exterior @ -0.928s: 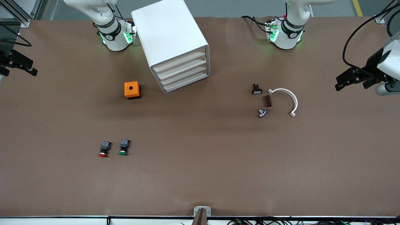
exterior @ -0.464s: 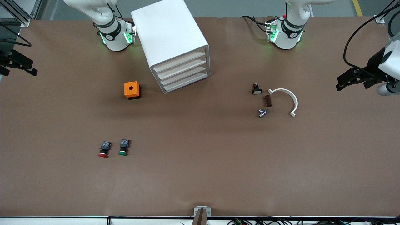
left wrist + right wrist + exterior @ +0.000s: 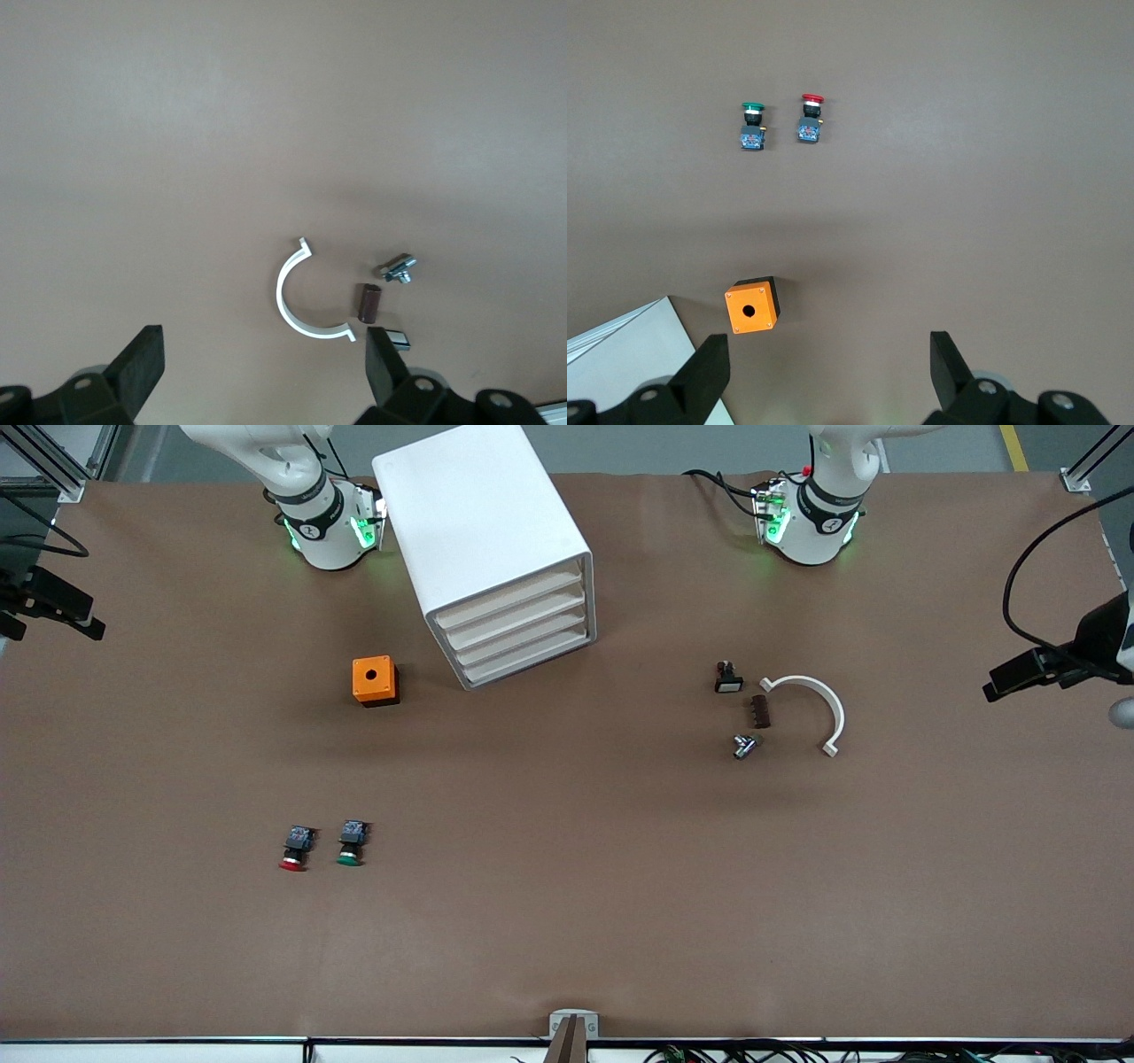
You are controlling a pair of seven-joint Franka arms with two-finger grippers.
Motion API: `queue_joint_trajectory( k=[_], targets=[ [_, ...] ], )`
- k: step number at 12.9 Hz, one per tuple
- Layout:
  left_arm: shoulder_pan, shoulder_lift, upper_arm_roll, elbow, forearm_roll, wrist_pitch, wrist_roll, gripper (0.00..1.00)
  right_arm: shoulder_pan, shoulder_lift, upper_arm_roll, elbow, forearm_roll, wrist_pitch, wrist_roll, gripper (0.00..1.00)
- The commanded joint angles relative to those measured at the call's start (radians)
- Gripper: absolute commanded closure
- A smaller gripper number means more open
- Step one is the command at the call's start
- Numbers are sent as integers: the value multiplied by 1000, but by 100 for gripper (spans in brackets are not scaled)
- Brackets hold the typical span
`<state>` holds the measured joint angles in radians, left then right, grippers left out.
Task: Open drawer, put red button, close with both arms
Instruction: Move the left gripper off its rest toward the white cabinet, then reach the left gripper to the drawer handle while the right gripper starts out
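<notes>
Red button point(image 3: 294, 849) on its side on table, red cap toward front camera, black-and-blue body

Legible text, labels, brands, numbers, signs: none found. Small dark marks show on the black joint bands of both arm bases point(image 3: 323, 518) at the counter's point(image 3: 567, 921) edge where the robots stand, too small to read. The white drawer cabinet point(image 3: 483, 540), orange box point(image 3: 374, 680) and push-buttons carry no readable lettering.
</notes>
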<state>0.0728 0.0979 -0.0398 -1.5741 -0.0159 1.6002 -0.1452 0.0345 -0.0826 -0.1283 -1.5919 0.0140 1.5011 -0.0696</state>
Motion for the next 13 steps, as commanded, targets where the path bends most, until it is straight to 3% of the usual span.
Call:
queue_joint_trajectory(
  k=[1, 7, 10, 13],
  targets=[
    [2, 113, -5, 23, -12, -10, 4, 0, -22, -25, 15, -20, -11, -1, -13, 0],
    [-79, 272, -14, 25, -3, -16, -40, 0, -24, -22, 15, -5, -12, -7, -15, 0],
    [-192, 312, -17, 35, -18, -46, -314, 0, -21, -20, 16, -3, -35, -2, -13, 0],
    [-296, 347, -15, 51, -158, -86, -604, 0, -21, -20, 16, -3, -36, -2, -13, 0]
  ],
)
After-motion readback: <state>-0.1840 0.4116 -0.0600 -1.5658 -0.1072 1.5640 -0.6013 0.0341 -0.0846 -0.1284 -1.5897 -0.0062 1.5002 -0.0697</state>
